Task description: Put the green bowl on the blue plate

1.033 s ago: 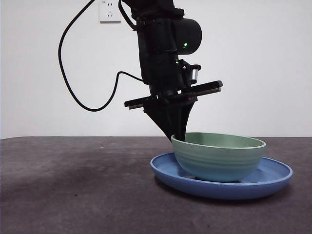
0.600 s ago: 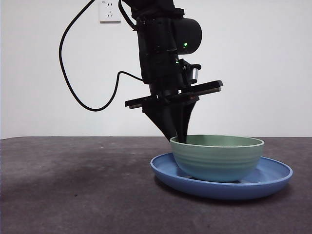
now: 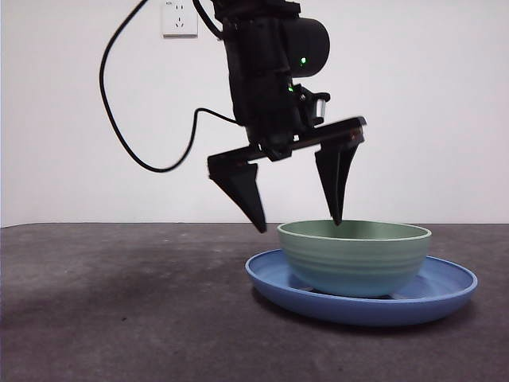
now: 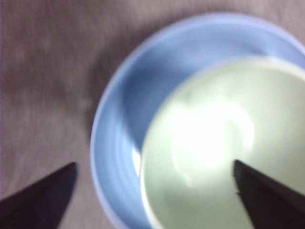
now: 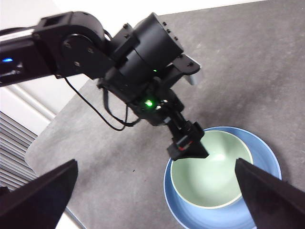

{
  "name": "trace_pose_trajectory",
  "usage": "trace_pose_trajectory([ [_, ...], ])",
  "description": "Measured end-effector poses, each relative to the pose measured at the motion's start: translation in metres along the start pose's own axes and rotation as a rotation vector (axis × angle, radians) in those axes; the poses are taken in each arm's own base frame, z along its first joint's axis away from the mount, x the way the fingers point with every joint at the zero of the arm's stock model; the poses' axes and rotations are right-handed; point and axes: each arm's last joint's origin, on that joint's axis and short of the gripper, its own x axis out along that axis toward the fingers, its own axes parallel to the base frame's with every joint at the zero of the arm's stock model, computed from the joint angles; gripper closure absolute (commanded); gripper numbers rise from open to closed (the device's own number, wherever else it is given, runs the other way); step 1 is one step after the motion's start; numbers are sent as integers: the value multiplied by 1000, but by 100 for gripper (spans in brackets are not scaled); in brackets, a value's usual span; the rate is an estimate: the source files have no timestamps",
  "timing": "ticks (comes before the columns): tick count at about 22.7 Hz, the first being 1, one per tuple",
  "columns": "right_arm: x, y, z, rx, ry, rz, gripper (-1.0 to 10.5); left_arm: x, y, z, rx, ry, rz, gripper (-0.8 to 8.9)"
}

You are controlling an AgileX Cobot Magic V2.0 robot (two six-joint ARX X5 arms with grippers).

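Note:
The green bowl sits upright inside the blue plate on the dark table. My left gripper is open and empty just above the bowl's near-left rim, one jaw tip outside the bowl and the other over its inside. The left wrist view looks down on the bowl in the plate between its spread jaws. My right gripper is open and empty, held high and away; its view shows the left arm's gripper over the bowl and plate.
A black cable loops from the left arm in front of the white wall, below a wall socket. The dark table stretches to the left of the plate. The table's edge shows in the right wrist view.
The left gripper's jaws were shut on the bowl's rim and have opened, letting go. The gripper has risen slightly. The bowl settled level in the plate.

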Motion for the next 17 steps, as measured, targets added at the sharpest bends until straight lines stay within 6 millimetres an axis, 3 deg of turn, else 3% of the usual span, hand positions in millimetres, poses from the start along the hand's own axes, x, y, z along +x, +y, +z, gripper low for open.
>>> trace_pose_trajectory([
  [2, 0, 0, 0, 0, 0, 0, 389, -18, -1, -6, 17, 13, 1, 241],
  [5, 0, 0, 0, 1, 1, 0, 389, -64, -1, -17, 47, -22, -4, 241],
  [9, 0, 0, -2, 16, 17, -3, 389, -122, 0, -44, 97, -18, -1, 242],
  [12, 0, -1, -4, 30, 32, -6, 389, -166, -1, -63, 124, -106, -11, 242],
  [15, 0, -1, -5, 41, 44, -8, 389, -220, -4, -94, 158, -252, -30, 243],
  [17, 0, -1, -5, 41, 44, -8, 389, -244, -3, -118, 174, -330, -40, 243],
])
